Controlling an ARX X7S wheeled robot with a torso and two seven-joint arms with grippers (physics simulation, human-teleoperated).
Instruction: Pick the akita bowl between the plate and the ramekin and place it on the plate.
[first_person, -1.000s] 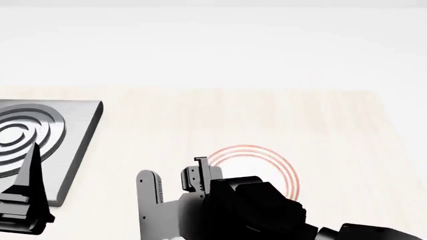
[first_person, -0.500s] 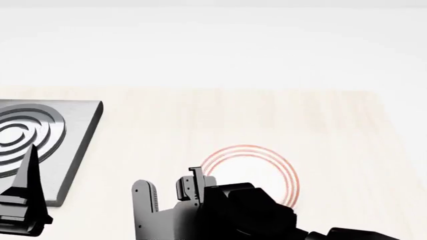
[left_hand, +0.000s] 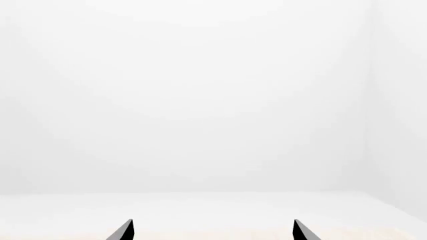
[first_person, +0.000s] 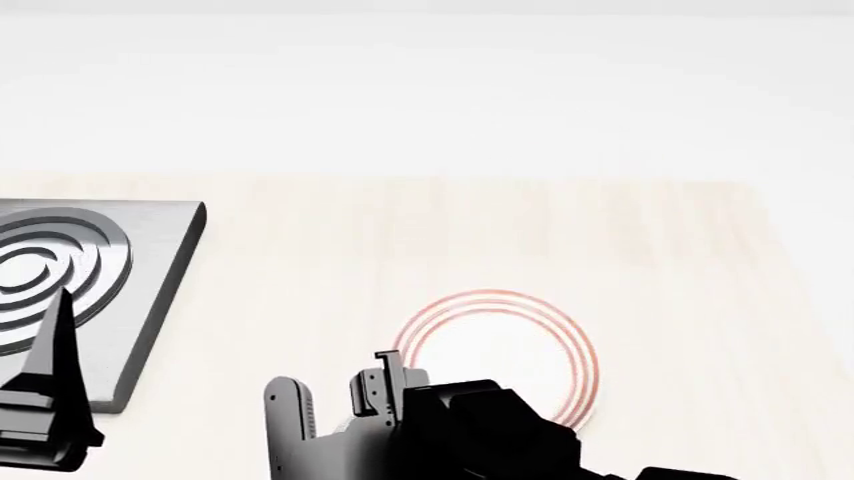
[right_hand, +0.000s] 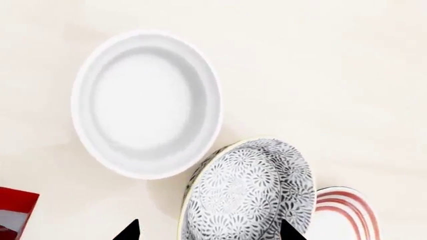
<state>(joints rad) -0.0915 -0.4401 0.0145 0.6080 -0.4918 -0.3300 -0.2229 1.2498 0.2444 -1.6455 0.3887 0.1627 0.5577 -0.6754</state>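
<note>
The right wrist view looks straight down on the akita bowl (right_hand: 250, 192), white with a dense grey-black pattern. It lies between the plain white ramekin (right_hand: 147, 102) and the red-ringed plate (right_hand: 343, 215) and nearly touches both. My right gripper (right_hand: 209, 232) hovers open over the bowl, one tip outside its rim on the ramekin side, the other over its inside. In the head view the plate (first_person: 514, 330) shows behind my right arm (first_person: 467, 435), which hides the bowl and ramekin. My left gripper (left_hand: 212, 232) is open and empty, facing a white wall.
A grey slab with concentric grooves (first_person: 107, 260) lies at the table's left, behind my left arm's finger (first_person: 56, 345). A red object (right_hand: 13, 215) sits near the ramekin. The pale wooden table (first_person: 534, 230) stretches beyond the plate to a white wall.
My right arm has drawn back toward the near edge in the head view, uncovering more of the plate. The left arm has barely moved.
</note>
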